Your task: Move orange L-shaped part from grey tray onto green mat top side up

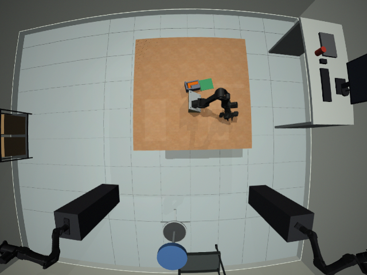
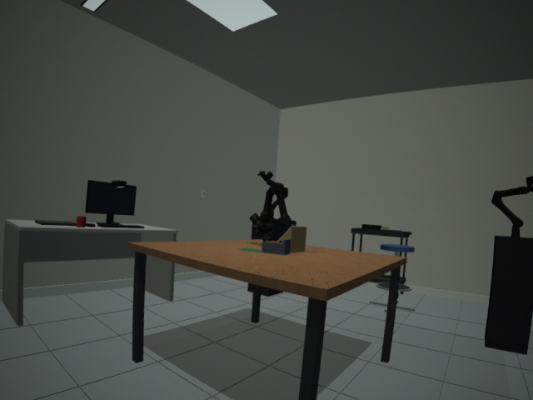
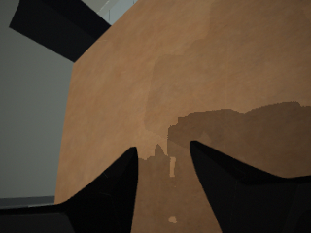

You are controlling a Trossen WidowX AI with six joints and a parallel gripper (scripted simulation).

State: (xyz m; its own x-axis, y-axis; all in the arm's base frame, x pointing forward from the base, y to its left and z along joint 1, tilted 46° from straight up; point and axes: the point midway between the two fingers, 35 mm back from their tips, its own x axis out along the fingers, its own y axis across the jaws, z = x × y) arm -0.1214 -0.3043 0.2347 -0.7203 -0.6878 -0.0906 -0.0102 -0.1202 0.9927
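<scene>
The orange L-shaped part (image 1: 193, 83) lies in the pocket of the grey tray (image 1: 196, 87) (image 2: 275, 247) and looks level in the top view. The green mat (image 1: 206, 84) (image 2: 249, 249) lies against the tray's right side in the top view. My gripper (image 1: 230, 119) (image 3: 163, 149) is partly open with nothing between its fingers. It hangs over the bare tabletop, to the right of and below the tray and mat in the top view, well away from both. The wrist view shows neither part, tray nor mat.
The arm's light-grey base mount (image 1: 192, 97) stands close to the tray, on the side nearer the gripper. The arm bends over the wooden table (image 1: 160, 65) (image 2: 206, 258) between the mat and the gripper. The table's right edge is near the gripper.
</scene>
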